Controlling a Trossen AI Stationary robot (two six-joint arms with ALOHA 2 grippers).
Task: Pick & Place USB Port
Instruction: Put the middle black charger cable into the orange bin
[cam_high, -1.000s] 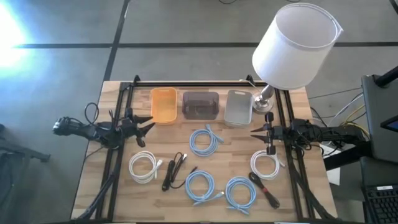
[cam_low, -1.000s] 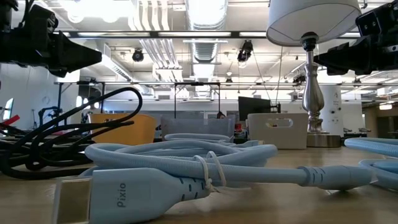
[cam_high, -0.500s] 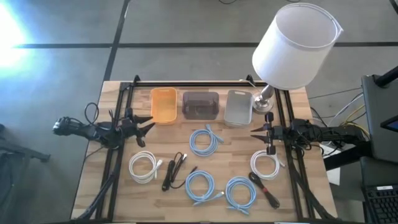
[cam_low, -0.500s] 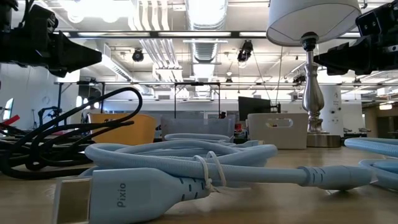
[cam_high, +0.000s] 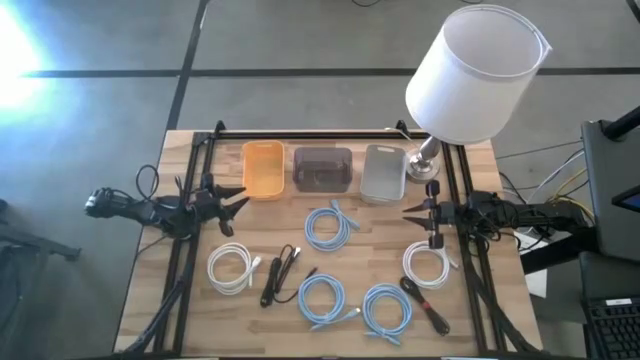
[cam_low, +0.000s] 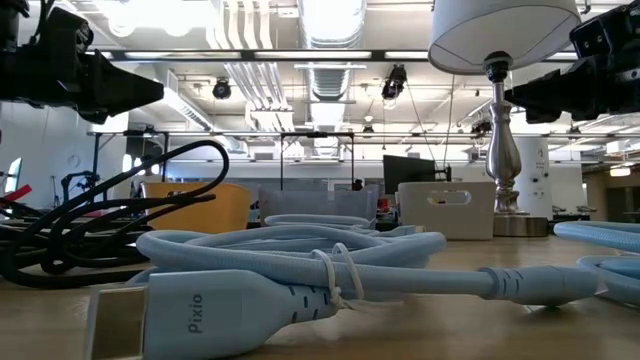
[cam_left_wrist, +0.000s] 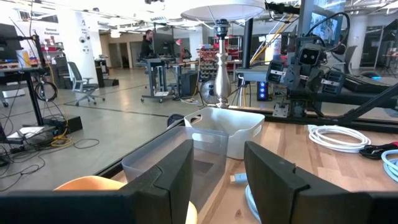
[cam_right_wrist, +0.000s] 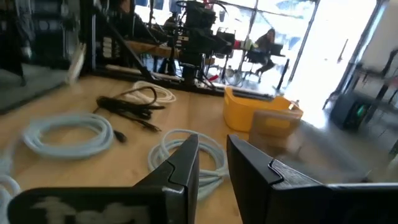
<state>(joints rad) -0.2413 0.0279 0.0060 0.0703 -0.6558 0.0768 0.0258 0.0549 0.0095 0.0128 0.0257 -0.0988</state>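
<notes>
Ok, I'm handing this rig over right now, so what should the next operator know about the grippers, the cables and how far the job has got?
Left gripper: open, empty, raised at the table's left side near the orange bin.
Right gripper: open, empty, raised at the right side above the white cable.
Cables: three light blue coils, two white coils and two black cables all lie on the table.
Bins: orange, dark and grey hold no cable that I can see.
Done: nothing visible. Left: the whole pick and place.

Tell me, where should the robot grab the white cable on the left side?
Probably across the outer edge of the white cable loop, coming straight down from above. It lies flat in a tied coil, so a hand's open fingers can straddle the bundled strands there.
</notes>
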